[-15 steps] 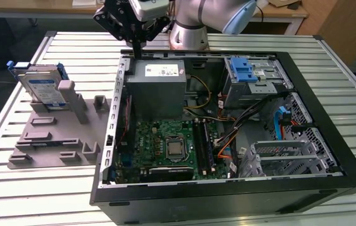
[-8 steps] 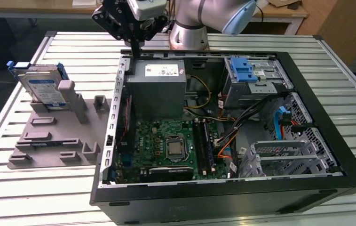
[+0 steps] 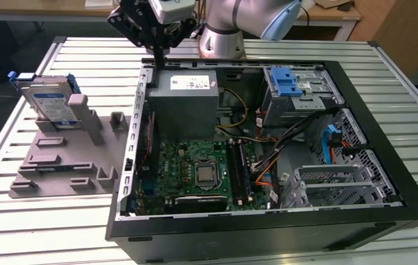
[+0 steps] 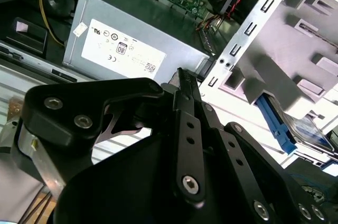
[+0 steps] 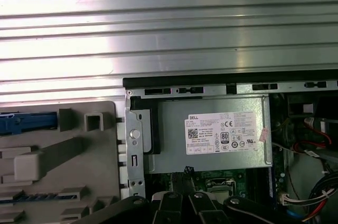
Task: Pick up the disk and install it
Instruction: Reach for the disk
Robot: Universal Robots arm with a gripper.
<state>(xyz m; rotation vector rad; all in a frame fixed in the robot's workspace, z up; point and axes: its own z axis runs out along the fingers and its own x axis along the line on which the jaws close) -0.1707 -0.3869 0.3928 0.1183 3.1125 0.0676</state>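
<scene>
The disk (image 3: 50,102) is a silver-grey drive with a white-and-blue label and a blue bracket. It stands on edge in the grey holder (image 3: 61,165) at the exterior view's left, outside the computer case. My gripper (image 3: 158,59) hangs over the case's rear left corner, above the power-supply box and well right of the disk. Its black fingers are shut together with nothing between them. In the second wrist view the fingertips (image 4: 182,76) meet in a point, and the disk (image 4: 309,129) stands in the holder. In the first wrist view the disk's blue bracket (image 5: 21,122) shows beside the holder.
The open computer case (image 3: 385,138) lies on a slatted metal table (image 3: 17,221). Inside are the grey power-supply box (image 3: 186,105), the motherboard (image 3: 201,171), loose cables, and a metal drive cage with a blue latch (image 3: 290,85) at the rear right.
</scene>
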